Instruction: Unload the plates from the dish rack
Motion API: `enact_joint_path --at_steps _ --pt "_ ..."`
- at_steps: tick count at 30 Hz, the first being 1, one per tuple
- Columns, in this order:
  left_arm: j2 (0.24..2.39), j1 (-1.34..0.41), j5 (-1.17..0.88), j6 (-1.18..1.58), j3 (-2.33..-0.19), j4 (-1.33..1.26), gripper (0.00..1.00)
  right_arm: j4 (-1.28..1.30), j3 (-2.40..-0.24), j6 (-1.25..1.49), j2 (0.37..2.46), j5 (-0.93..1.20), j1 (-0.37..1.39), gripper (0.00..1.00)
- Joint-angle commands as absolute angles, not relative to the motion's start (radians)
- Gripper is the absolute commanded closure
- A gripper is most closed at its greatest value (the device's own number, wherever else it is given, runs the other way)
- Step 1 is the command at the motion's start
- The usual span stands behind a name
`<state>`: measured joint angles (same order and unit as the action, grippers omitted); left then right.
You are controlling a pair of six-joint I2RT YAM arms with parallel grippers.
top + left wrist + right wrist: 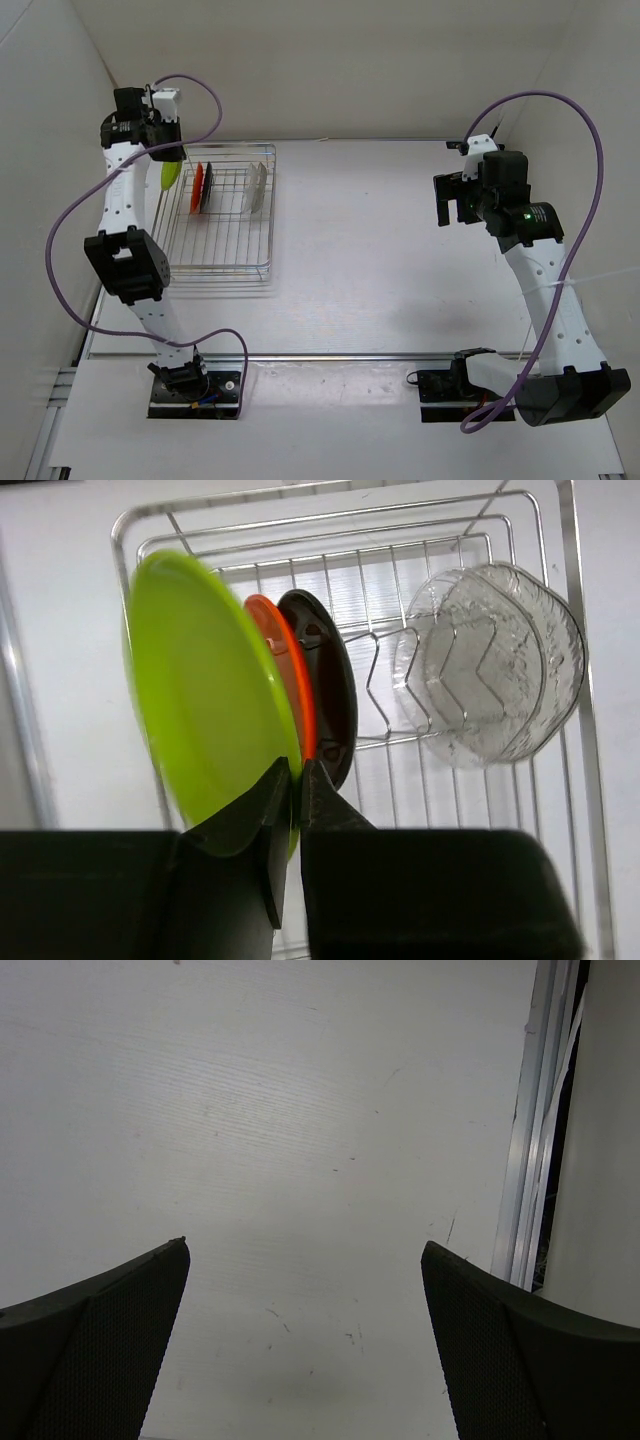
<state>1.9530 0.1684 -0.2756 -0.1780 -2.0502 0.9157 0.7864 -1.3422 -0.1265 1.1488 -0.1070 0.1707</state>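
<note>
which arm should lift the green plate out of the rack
Left: the left claw is shut on the rim of the lime green plate at the dish rack; the right claw hangs open over the table, far away.

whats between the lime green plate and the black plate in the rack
The red-orange round plate stands on edge between the lime green round plate and the glossy black round plate, clearest in the left wrist view.

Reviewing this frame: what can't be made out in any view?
- Left wrist: red-orange plate mostly hidden behind lime green plate.
- Left wrist: lime green plate's lower rim covered by left end effector.
- Top external: clear plates too small to count; outlines overlap in left wrist view.
</note>
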Motion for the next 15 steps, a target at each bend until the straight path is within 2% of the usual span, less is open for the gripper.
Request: enact_joint_path --at_steps 1,4,7,8,10,13,15 --pt "1.769 0.138 -0.299 -0.328 -2.045 0.945 0.89 0.767 -1.353 -0.14 1.126 -0.135 0.173 0.0" --pt "1.677 0.052 -0.261 -0.411 -2.016 0.954 0.89 0.767 -1.362 -0.14 1.126 -0.126 0.173 0.0" --pt "1.571 -0.101 -0.129 -0.472 -1.948 0.901 0.89 0.779 -1.39 -0.13 1.135 -0.069 0.173 0.0" --pt "1.55 -0.151 -0.026 -0.524 -1.913 0.887 0.89 0.779 -1.414 -0.12 1.135 -0.049 0.173 0.0" --pt "1.522 -0.315 0.079 -0.575 -1.891 0.873 0.89 0.817 -1.451 -0.109 1.163 0.007 0.173 0.0" --pt "1.488 -0.556 0.358 -0.679 -1.83 0.827 0.89 0.84 -1.532 -0.086 1.187 0.167 0.163 0.0" --pt "1.457 -0.734 0.472 -0.78 -1.7 0.772 0.89 0.841 -1.591 -0.058 1.196 0.342 0.132 0.0"
